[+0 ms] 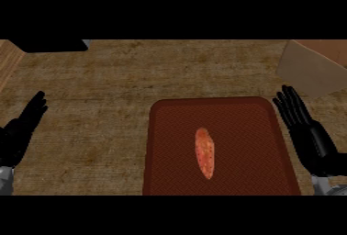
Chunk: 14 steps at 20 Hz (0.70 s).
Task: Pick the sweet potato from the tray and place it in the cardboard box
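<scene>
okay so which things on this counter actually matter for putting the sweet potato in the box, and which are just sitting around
For the job:
sweet potato
tray, which it lies on
cardboard box, top right
right hand, open beside the tray

Just there:
dark object, top left
left hand, open at the left edge

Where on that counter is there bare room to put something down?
The wide brown counter between the left hand and the dark red rectangular tray is bare. The tray holds only the orange sweet potato. Tightest: the right hand beside the tray, below the cardboard box.
</scene>
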Each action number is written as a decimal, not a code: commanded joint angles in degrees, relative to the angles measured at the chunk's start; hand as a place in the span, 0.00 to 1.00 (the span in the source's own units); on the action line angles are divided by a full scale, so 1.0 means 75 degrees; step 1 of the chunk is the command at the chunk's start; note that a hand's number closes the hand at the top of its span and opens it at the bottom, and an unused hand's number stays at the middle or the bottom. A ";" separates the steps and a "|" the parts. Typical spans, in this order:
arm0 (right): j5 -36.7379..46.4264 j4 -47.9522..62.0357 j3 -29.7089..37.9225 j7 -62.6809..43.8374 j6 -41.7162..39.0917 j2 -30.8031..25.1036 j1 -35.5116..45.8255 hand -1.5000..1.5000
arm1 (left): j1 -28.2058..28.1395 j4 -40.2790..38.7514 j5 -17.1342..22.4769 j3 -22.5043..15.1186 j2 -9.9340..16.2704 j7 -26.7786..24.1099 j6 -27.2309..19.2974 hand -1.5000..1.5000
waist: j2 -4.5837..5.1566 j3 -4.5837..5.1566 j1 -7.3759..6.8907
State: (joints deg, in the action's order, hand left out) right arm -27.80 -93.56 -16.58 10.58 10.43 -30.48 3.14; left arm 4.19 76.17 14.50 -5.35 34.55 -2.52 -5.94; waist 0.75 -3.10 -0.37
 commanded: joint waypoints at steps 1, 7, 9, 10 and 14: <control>0.0001 0.0027 -0.0353 -0.0022 -0.0176 0.0382 0.0037 0.00 | -0.0033 0.0288 -0.0458 -0.0098 0.0061 0.0285 -0.0465 0.50 | -0.0107 0.0400 -0.0032; 0.2122 -0.0097 -0.1080 0.0281 -0.1685 -0.1515 0.1703 0.00 | 0.0193 -0.0085 -0.0933 -0.0014 0.0312 0.0369 -0.0830 0.50 | -0.0451 0.0655 -0.0474; 0.3408 0.0254 -0.1856 0.0519 -0.1690 -0.1812 0.1563 0.00 | 0.0319 -0.0148 -0.1044 0.0004 0.0270 0.0459 -0.1018 0.50 | -0.0127 0.0449 -0.0289; 0.3663 0.0772 -0.2352 0.0907 -0.1591 -0.1221 0.1242 0.00 | 0.0398 -0.0261 -0.1266 -0.0110 0.0039 0.0496 -0.1333 0.50 | -0.0024 0.0406 -0.0176; 0.1644 0.2837 -0.1608 0.3319 -0.2651 0.0256 0.0694 0.00 | 0.0038 -0.0229 -0.1327 -0.0112 -0.0104 0.0439 -0.1392 0.50 | -0.0023 0.0379 -0.0203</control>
State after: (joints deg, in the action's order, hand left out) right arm -12.58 -81.00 -29.32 24.25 -4.43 -32.29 9.97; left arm 6.85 74.18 5.40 -5.85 34.78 1.32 -15.28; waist 0.38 -0.12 -1.70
